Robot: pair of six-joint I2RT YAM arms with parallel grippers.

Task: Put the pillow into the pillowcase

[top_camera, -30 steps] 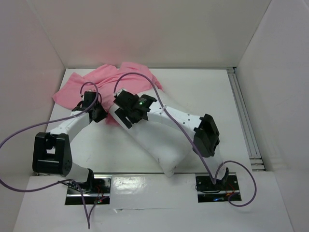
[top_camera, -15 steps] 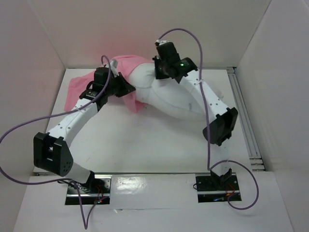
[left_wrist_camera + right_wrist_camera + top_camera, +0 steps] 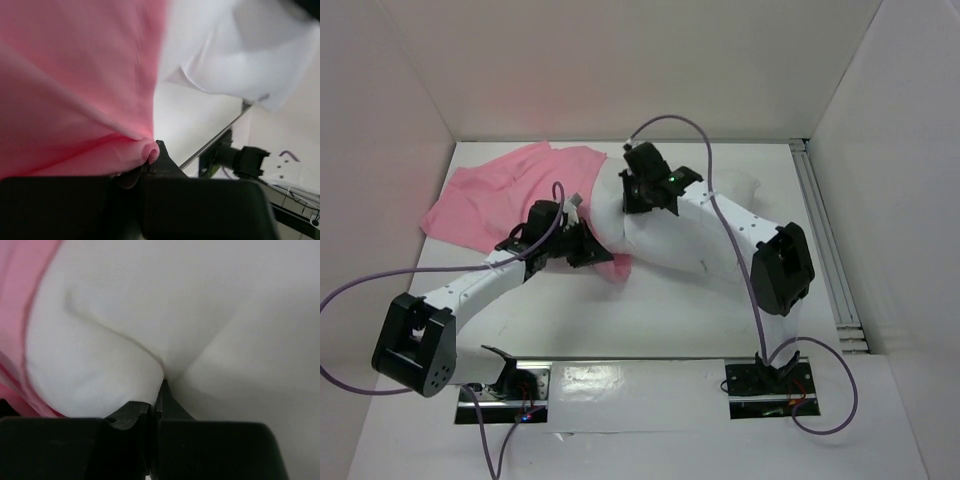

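Observation:
The pink pillowcase [image 3: 495, 192] lies spread at the back left of the table, one edge drawn toward the middle. My left gripper [image 3: 588, 247] is shut on that edge; in the left wrist view a fold of the pillowcase [image 3: 75, 85] is pinched at the left gripper [image 3: 150, 158]. The white pillow [image 3: 675, 238] lies across the centre and right, its left end against the pink edge. My right gripper [image 3: 637, 203] is shut on the pillow's left end, with the pillow [image 3: 190, 310] bunched at the right gripper [image 3: 156, 399]. Whether any of the pillow is inside the pillowcase is hidden.
White walls close in the table at the back and on both sides. A metal rail [image 3: 823, 235] runs along the right edge. Purple cables [image 3: 360, 285] loop off both arms. The arm bases [image 3: 765, 385] sit at the near edge.
The right gripper went from open to shut on the pillow and carried it toward the back. The left gripper then pulled the pillowcase edge nearer, and the right gripper shifted left.

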